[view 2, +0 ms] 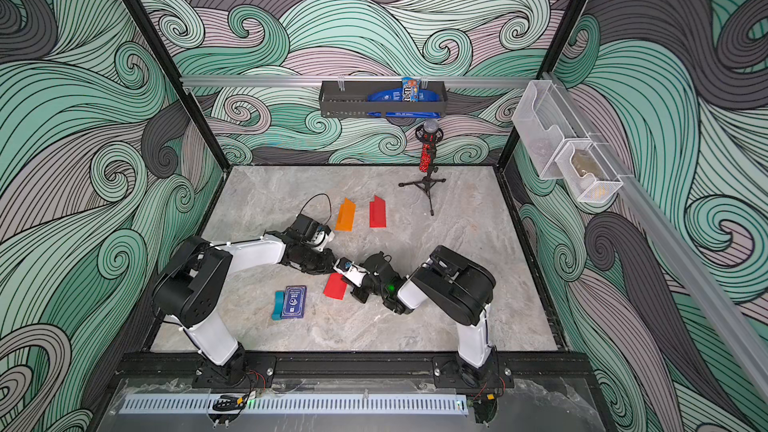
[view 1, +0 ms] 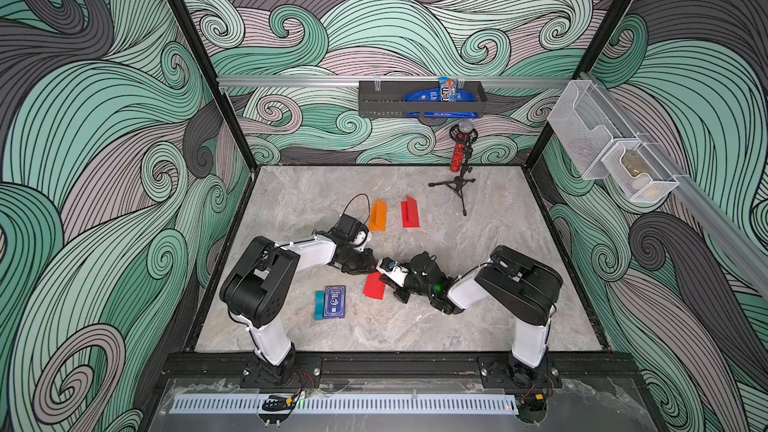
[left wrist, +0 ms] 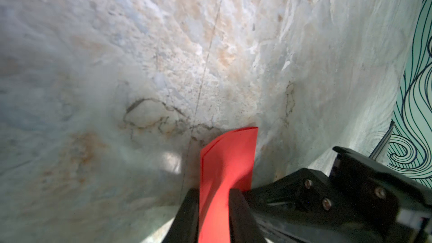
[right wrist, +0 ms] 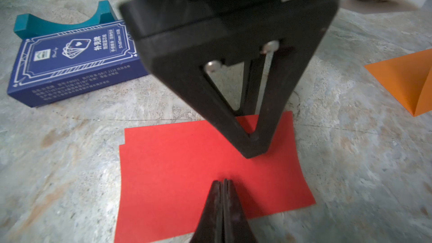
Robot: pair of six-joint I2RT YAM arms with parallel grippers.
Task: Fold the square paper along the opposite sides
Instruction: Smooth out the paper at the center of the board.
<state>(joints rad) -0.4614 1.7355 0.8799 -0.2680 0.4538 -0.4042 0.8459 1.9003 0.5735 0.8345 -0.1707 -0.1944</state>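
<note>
Closest to the right wrist lens, the right gripper [right wrist: 223, 181] has its 2 fingers pressed together with nothing between them, and their joined tips rest on top of the red paper [right wrist: 187, 171]. That paper lies flat on the table [view 1: 478, 284], folded over into a rectangle of 2 layers. At 1 corner the lower layer peeks out a little past the upper one, so the edges do not quite line up.

Coming down on the same sheet from the opposite side is the left gripper [left wrist: 213, 192]. Its fingers [left wrist: 189, 216] stand slightly apart and pinch nothing, and the red sheet shows in the gap between them. In the right wrist view, 1 of its finger tips is set down on the paper near the edge farthest from that camera.

In both top views the red paper sits toward the front middle of the table, partly hidden under the 2 wrists that meet above it. To its left, near but apart, lies a dark blue card box [view 1: 334, 302], with a teal block [view 1: 319, 305] touching the box's left side. Farther back, an orange paper [view 1: 378, 216] and a second red paper [view 1: 410, 213] lie near each other, each folded with 1 flap standing up. A microphone on a small tripod [view 1: 459, 160] stands toward the back right of the table.
</note>
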